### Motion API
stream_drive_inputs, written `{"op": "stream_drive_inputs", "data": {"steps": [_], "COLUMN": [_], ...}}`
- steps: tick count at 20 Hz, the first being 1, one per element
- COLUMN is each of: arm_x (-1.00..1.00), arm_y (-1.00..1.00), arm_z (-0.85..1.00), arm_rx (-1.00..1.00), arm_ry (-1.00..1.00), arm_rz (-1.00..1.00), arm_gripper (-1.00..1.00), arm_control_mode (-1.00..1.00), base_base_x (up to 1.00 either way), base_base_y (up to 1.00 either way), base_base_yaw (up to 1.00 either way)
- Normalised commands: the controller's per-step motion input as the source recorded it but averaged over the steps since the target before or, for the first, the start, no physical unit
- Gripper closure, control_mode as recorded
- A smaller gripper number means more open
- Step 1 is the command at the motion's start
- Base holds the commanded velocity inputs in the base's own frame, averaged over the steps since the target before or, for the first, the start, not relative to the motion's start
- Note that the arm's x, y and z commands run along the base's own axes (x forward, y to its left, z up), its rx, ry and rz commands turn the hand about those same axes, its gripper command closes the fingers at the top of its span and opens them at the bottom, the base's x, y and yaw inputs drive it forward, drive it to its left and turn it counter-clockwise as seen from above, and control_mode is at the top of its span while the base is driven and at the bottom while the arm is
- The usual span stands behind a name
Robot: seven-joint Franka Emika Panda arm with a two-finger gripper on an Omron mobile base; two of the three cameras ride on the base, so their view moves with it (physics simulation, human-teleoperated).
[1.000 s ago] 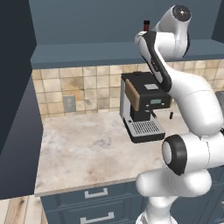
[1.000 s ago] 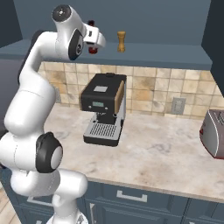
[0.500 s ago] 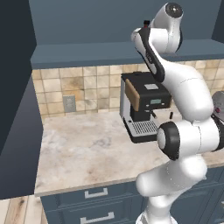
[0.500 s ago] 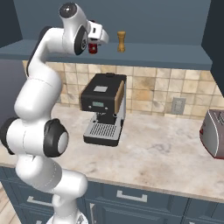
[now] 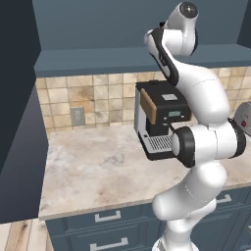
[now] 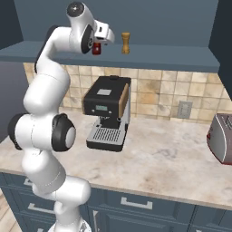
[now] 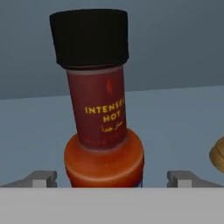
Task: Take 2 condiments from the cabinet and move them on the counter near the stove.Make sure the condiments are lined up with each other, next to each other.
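Hot-sauce bottle (image 7: 101, 109) stands upright on the cabinet shelf (image 6: 172, 61), dead centre between the pincer (image 7: 111, 178) tips, which flank its base, wide open, not touching, holding nothing. Tan bottle (image 6: 125, 43) on the same shelf, near, to the pincer's right.

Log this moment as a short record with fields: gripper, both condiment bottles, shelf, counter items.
gripper: open, raised to the cabinet shelf, its fingertips either side of the hot-sauce bottle's base, not closed on it
hot-sauce bottle: upright on the shelf, black cap on
tan bottle: upright on the same shelf, to one side of the hot-sauce bottle, apart from it
cabinet shelf: blue-grey, above the tiled wall
counter: beige stone, carries a coffee machine
task progress: neither bottle moved to the counter yet
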Motion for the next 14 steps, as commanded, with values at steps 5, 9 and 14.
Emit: {"op": "stream_drive_inputs", "data": {"steps": [5,9,14], "arm_x": [0.13,0.01,0.00], "arm_y": [0.00,0.00,0.00], "arm_z": [-0.01,-0.01,-0.07], "arm_rx": [0.00,0.00,0.00], "arm_ry": [0.00,0.00,0.00], "arm_rz": [0.00,0.00,0.00], "arm_gripper": [-1.00,-1.00,1.00], "arm_control_mode": [-1.00,-1.00,-1.00], "base_base_x": [0.00,0.00,0.00], "base_base_y": [0.00,0.00,0.00], "base_base_yaw": [0.00,0.00,0.00]}}
